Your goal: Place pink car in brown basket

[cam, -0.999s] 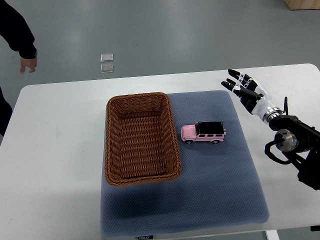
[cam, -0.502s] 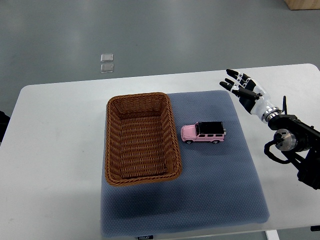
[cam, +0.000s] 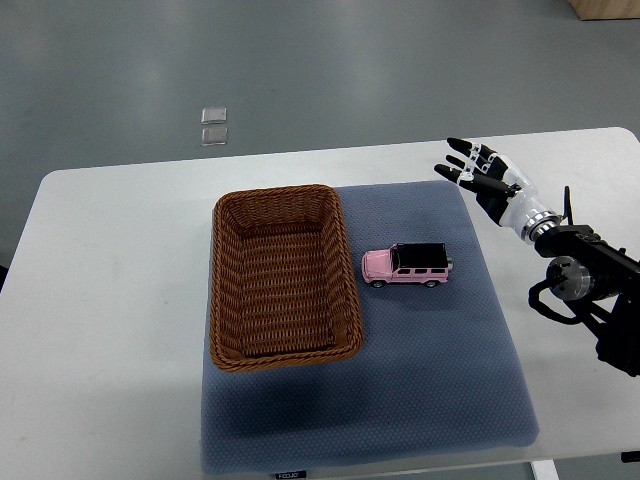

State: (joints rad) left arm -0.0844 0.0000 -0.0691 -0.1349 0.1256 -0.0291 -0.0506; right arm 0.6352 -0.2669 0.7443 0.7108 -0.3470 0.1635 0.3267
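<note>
One pink car (cam: 406,265) on the blue mat (cam: 430,370), just beside the brown basket (cam: 278,277); right hand (cam: 488,182) well apart, fingers spread wide, holding nothing

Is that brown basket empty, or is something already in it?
Empty: the brown basket shows only bare weave inside; the pink car stands on the mat beside it.

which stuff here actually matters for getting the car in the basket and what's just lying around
Part of the job:
- pink car, on the mat
- brown basket, empty
- right robot hand, open, holding nothing

Just lying about:
- grey mat
- white table
- two small clear squares on the floor
</note>
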